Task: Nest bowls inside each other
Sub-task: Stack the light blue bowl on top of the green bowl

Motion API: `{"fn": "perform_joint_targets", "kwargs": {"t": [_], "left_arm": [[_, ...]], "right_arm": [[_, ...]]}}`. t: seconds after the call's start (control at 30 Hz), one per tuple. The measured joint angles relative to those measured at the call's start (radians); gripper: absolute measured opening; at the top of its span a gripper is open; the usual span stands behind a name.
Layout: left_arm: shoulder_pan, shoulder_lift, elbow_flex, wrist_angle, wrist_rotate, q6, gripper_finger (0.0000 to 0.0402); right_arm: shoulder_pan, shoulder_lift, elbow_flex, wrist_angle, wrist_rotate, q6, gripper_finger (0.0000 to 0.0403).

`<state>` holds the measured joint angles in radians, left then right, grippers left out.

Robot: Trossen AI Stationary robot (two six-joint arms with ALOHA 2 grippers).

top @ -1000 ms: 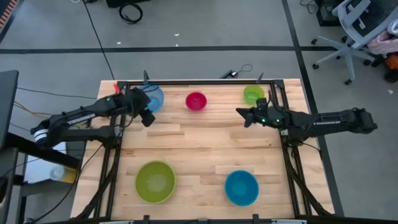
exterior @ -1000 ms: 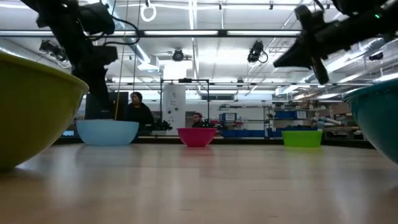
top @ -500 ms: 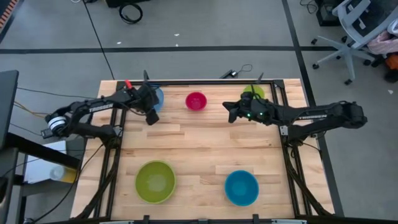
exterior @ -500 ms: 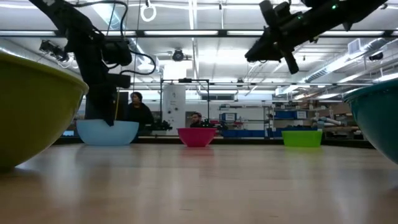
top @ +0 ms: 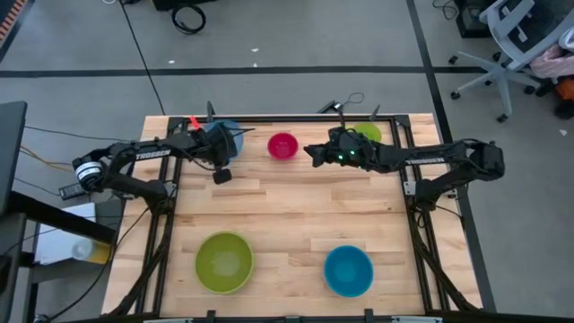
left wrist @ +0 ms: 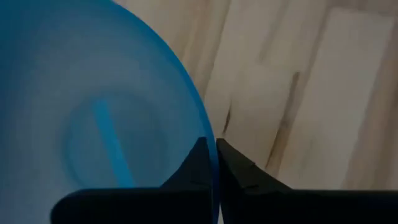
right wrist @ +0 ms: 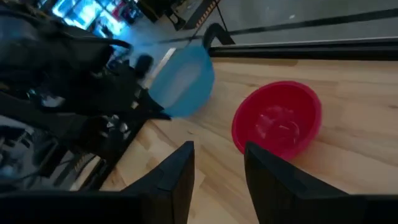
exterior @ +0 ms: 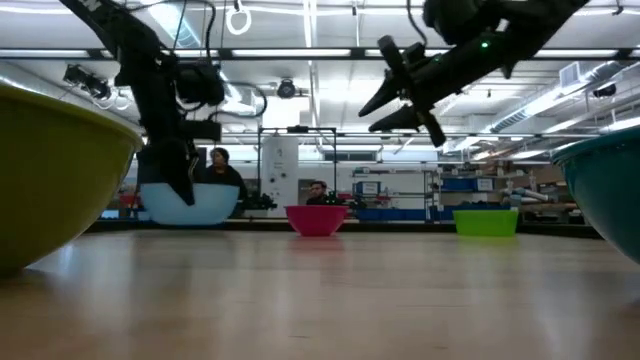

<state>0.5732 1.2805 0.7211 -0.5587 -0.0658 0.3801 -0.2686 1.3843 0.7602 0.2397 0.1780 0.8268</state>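
The light blue bowl (top: pixel 227 135) is at the far left of the table, and my left gripper (left wrist: pixel 212 152) is shut on its rim. It shows too in the low view (exterior: pixel 205 205) and the right wrist view (right wrist: pixel 183 78). The small magenta-red bowl (top: pixel 282 145) rests on its base at the far middle. The lime green bowl (top: pixel 366 135) stands at the far right. My right gripper (top: pixel 311 154) hangs open in the air between those two, its fingers toward the magenta-red bowl (right wrist: pixel 277 121). The large yellow-green bowl (top: pixel 224 262) and the medium blue bowl (top: pixel 348 271) stand near the front edge. My left gripper pinches the light blue bowl's rim (left wrist: pixel 208 134) on its near side, one finger inside the bowl and one outside. The fingers (exterior: pixel 185 190) come steeply from above, slanting in from the table's left. The bowl sits tilted in the hold; I cannot tell whether its base is off the table.
A black frame rail (top: pixel 287 117) runs along the table's far edge, right behind the three far bowls. Bare wood (top: pixel 287 206) lies between the far row and the two front bowls. People (exterior: pixel 222 178) are in the room beyond the table.
My left gripper has come down onto the light blue bowl, rolled, and shut on its rim; the bowl has shifted a little toward the table's right. My right gripper has travelled toward the table's left, from beside the lime green bowl toward the magenta-red one, and has opened.
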Motion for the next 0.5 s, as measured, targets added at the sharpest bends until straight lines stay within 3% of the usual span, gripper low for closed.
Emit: {"fn": "perform_joint_targets", "kwargs": {"t": [0.17,0.33,0.5], "left_arm": [[-0.102,-0.057,0.131,-0.154,-0.050,0.020,0.0003],[-0.220,-0.093,0.339,-0.407,-0.050,-0.099,0.0002],[-0.400,-0.106,0.485,-0.605,0.170,-0.300,0.0001]], "right_arm": [[-0.018,0.075,0.145,-0.112,-0.026,-0.099,0.0145],[-0.046,0.119,0.237,-0.194,-0.026,-0.141,0.0145],[-0.083,0.120,0.252,-0.247,-0.025,-0.143,0.0145]]}}
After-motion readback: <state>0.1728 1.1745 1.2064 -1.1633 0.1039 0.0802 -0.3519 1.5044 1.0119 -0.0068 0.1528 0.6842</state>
